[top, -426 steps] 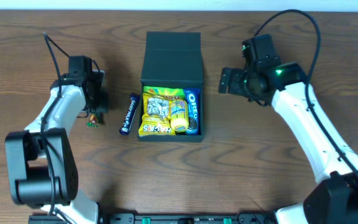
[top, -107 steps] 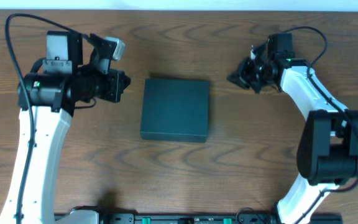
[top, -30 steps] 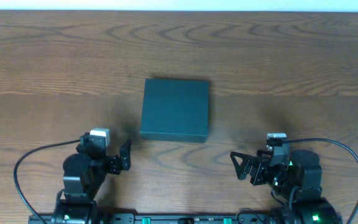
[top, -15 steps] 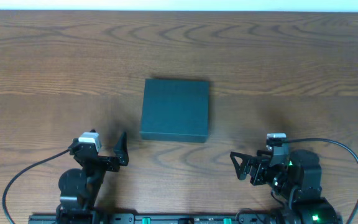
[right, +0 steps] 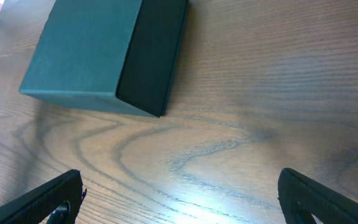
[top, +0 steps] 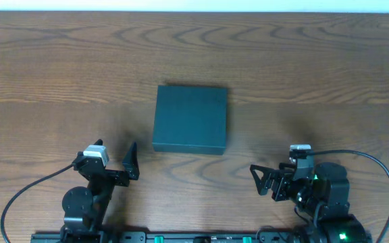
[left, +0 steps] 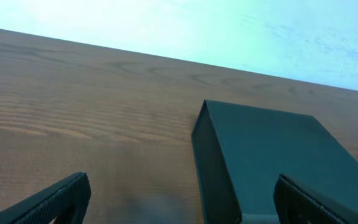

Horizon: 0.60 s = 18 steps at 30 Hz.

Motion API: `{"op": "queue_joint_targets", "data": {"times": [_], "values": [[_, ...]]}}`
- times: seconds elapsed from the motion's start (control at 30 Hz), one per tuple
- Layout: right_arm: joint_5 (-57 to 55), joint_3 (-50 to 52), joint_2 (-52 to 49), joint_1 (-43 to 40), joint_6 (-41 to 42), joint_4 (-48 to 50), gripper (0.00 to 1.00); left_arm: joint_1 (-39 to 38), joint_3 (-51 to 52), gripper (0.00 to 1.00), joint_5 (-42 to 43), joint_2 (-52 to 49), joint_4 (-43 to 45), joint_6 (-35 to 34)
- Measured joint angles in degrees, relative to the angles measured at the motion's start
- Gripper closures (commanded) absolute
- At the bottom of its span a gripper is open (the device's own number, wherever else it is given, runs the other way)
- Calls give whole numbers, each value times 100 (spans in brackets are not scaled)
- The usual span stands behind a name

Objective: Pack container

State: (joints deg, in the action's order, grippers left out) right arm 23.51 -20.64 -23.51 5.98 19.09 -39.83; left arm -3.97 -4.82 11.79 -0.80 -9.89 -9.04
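The dark teal container point(top: 190, 119) lies shut on the wooden table, lid flat, its contents hidden. My left gripper point(top: 130, 164) is folded back near the front edge, below and left of the container, open and empty. From the left wrist the container point(left: 272, 155) lies ahead to the right, and the left gripper point(left: 182, 211) shows both fingers point(left: 61, 199) wide apart. My right gripper point(top: 261, 181) rests at the front right, open and holding nothing. In the right wrist view the container point(right: 98, 56) is at the upper left, well away from the right gripper point(right: 182, 205).
Bare brown wooden table point(top: 302, 67) surrounds the container on all sides. A pale wall point(left: 229, 31) lies beyond the table's far edge. The arm bases and a black rail point(top: 194, 236) run along the front edge, with cables looping beside each arm.
The container, once open with snack packets inside, is now shut. Both arms have come back to the front edge. In the last second the left arm settled slightly lower and left; the right stayed still.
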Motion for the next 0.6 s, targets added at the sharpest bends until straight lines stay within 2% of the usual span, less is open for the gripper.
{"op": "queue_joint_targets", "data": {"times": [0.37,0.6], "values": [[-79,0,24,0,-63,-164,1,0,0,5,0,0,0,2],[-1379,92,911,46,-369,-278,1,0,0,5,0,0,2,0]]}}
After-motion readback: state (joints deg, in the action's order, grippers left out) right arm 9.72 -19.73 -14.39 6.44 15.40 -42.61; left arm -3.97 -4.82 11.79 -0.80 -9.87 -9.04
